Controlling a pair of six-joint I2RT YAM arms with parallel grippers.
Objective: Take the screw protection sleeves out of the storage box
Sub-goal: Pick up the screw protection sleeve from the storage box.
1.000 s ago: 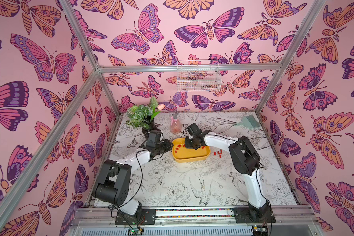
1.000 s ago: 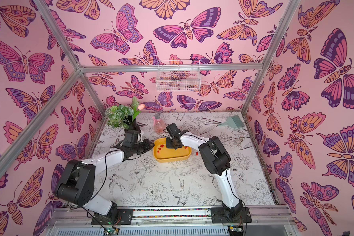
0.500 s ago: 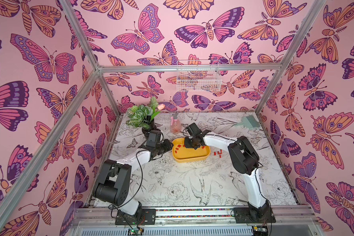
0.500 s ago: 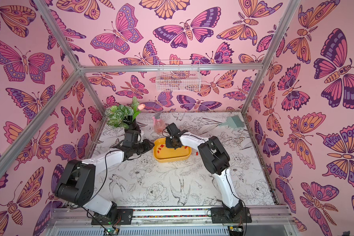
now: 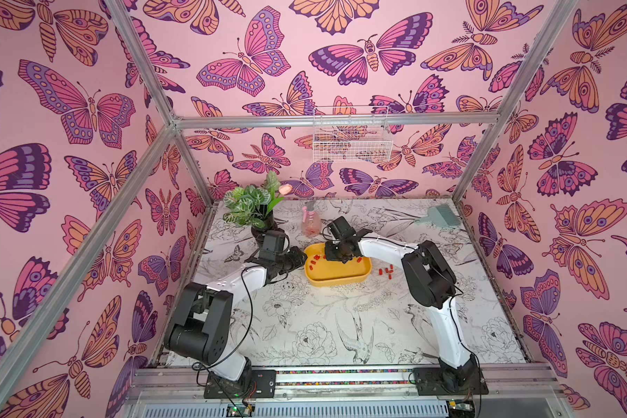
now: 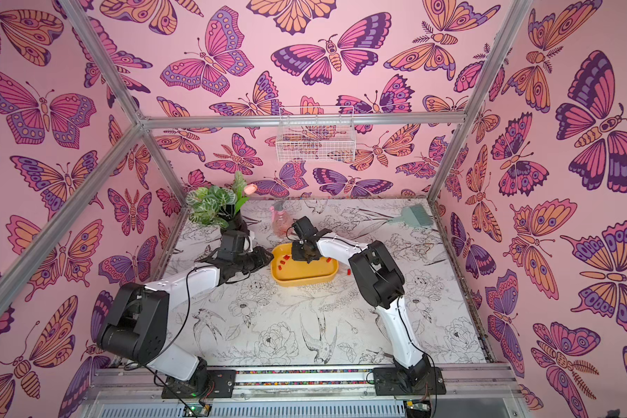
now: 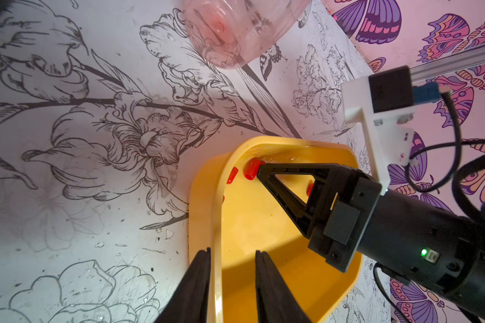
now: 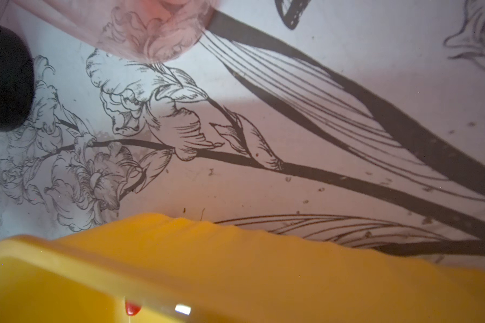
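Screw protection sleeves (image 7: 251, 168): red caps; left fingers (image 7: 196, 285) straddle storage box (image 7: 205, 195) rim, right fingers (image 7: 291, 168) unclear.

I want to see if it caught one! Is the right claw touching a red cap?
Touching. The left wrist view shows the right gripper tip pressed against a red sleeve in the storage box, no gap.

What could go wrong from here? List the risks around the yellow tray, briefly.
1. The right hand has its tip at one sleeve close to the storage box's wall; so small a cap might squirt away or wedge there.
2. The left hand straddles the box's rim; if that hold is loose, the box may shift.
3. The spray bottle stands close to the right hand; lifting out could knock it.
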